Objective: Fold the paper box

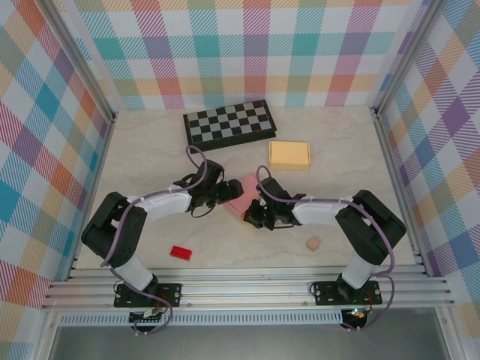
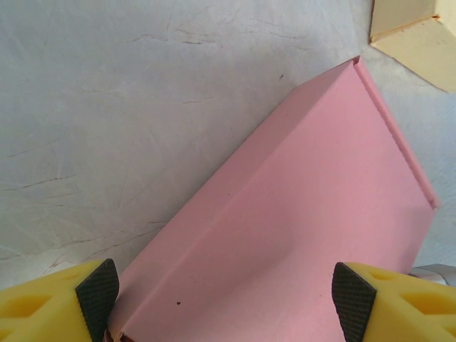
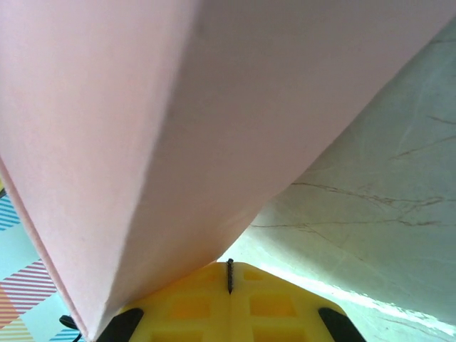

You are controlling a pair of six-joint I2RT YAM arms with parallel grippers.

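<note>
left gripper splayed over the pink paper box, right gripper clenched (perhaps pinching its edge).

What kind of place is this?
Probably a robot test cell: plaid screen walls on a metal frame, a left arm and right arm bolted to a rail, and props such as a chessboard and pink paper box.

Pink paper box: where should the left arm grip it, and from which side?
Probably the near end of the pink paper box, across its width, approached from the left arm's side. That end sits between the open left fingers, its creases running away lengthwise.
</note>
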